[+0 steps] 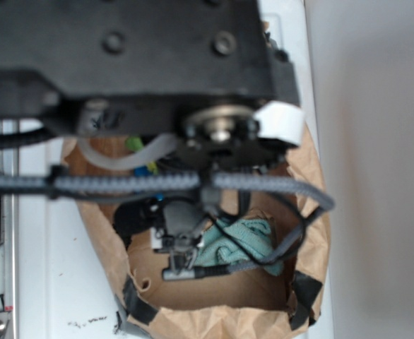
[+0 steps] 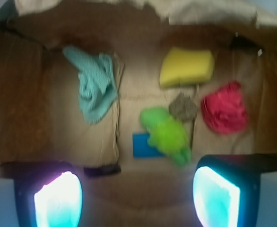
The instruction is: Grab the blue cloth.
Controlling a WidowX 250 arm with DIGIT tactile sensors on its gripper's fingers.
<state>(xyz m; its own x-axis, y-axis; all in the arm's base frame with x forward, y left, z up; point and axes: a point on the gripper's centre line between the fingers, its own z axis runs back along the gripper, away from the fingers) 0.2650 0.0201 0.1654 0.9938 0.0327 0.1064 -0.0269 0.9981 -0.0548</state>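
Since the whole grab comes down to where the towel sits relative to the claw, that's the bit worth staring at: in the wrist view the blue cloth (image 2: pixel 93 87) lies up and to the left of the gripper (image 2: pixel 136 201), clearly off the midline between the two glowing fingers (image 2: pixel 58 201), so it's nearer the left-hand finger in that picture than the right-hand one. The claw is spread wide, nothing between the pads. The cloth is a crumpled fuzzy strip on the brown paper floor of the box (image 2: pixel 30 123), and its long axis runs roughly top to bottom in the wrist picture, leaning a little, with a point sticking out at the upper left. It sits apart from everything else: the yellow sponge (image 2: pixel 186 67) is well off to the right, the red cloth (image 2: pixel 224 109) further right still, and the green toy (image 2: pixel 167 135) with the blue block (image 2: pixel 142 145) touching it sits just about dead ahead of the claw's centre. The exterior view is mostly blocked by the arm, but you can see teal cloth right beside the arm's lower end. My guess is the claw needs to slide toward the cloth's side and forward before dropping, or it'll come down nearer the green thing.
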